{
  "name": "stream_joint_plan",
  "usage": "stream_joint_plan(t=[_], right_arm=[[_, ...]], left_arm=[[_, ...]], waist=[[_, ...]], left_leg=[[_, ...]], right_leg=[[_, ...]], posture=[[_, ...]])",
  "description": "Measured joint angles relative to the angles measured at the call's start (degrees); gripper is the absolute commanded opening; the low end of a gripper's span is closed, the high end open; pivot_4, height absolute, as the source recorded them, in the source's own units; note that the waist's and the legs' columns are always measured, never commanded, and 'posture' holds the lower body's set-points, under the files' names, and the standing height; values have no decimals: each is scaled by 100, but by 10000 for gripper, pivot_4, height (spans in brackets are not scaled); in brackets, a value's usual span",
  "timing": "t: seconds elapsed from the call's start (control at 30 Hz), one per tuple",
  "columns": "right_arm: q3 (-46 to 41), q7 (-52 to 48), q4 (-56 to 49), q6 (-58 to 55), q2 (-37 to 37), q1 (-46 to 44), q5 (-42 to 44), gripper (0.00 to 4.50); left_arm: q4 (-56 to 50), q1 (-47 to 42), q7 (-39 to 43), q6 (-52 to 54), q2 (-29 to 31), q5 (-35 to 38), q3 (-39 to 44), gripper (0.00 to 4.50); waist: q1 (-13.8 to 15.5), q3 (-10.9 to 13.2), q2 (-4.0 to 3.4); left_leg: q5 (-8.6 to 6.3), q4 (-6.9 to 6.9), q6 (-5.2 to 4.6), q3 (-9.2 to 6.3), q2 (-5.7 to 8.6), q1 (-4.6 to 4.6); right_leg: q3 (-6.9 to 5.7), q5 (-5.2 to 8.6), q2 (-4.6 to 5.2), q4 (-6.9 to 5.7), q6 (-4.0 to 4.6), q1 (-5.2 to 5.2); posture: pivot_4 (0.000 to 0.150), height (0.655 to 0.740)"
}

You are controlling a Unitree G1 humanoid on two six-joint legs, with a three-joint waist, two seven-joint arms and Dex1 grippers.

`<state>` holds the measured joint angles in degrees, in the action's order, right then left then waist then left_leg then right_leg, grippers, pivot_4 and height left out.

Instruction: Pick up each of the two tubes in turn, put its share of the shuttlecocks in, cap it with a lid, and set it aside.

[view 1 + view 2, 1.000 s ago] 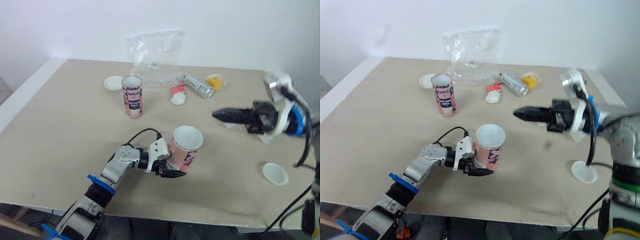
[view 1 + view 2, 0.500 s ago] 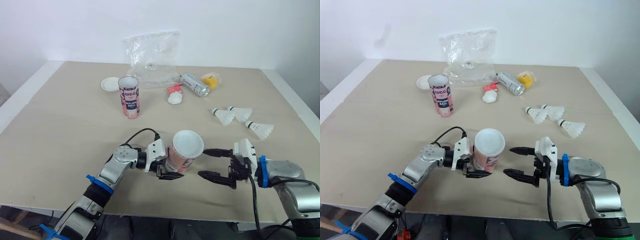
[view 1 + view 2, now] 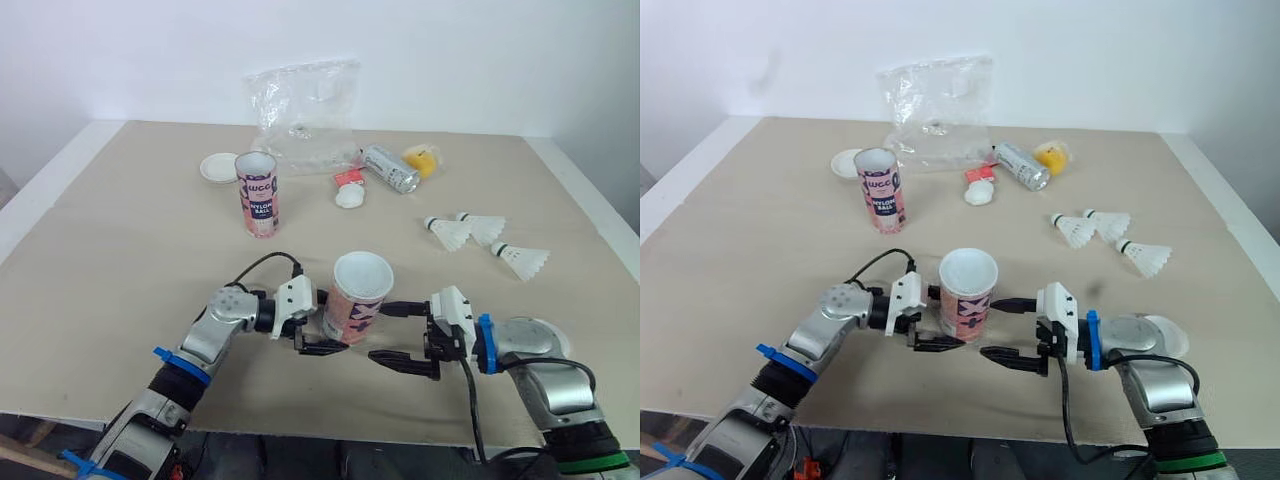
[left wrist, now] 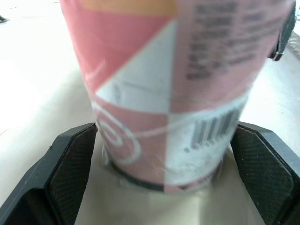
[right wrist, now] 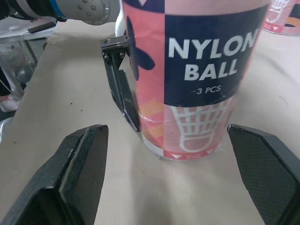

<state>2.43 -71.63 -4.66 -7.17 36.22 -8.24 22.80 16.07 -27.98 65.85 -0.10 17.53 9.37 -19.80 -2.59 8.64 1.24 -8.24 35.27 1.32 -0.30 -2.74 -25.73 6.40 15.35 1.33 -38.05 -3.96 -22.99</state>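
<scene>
Right now my left gripper (image 3: 335, 323) is clamped on the lower body of the open-mouthed pink and navy cardboard tube (image 3: 358, 298). The tube stands upright on the beige tabletop (image 3: 120, 250) between the gripper's pads, I judge so that it cannot tip while it is filled. On the tube's far side my right gripper (image 3: 392, 333) has its two black fingers spread wide and empty, tips beside the tube wall without touching, and the three white skirted shuttlecocks (image 3: 452, 232) lie well beyond that gripper, and taking hold of the tube with my right gripper seems the next job.
</scene>
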Motion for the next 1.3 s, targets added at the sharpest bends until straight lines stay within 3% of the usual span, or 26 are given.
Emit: stream_joint_plan(t=[0.67,1.3], right_arm=[[569,215,868,739,-675,-591,-521,43801],[835,434,1268,941,-1311,-741,-642,43801]], left_arm=[[-814,445,354,315,834,374,444,45000],[-1058,740,332,551,957,637,616,45000]], waist=[[1,16,8],[0,24,11]], left_leg=[[0,-12,0,-2,-1,-1],[0,-14,0,-2,-2,-1]], right_leg=[[-2,5,-2,-1,5,-3],[-2,5,-3,-3,6,-2]], posture=[[1500,7400],[1500,7400]])
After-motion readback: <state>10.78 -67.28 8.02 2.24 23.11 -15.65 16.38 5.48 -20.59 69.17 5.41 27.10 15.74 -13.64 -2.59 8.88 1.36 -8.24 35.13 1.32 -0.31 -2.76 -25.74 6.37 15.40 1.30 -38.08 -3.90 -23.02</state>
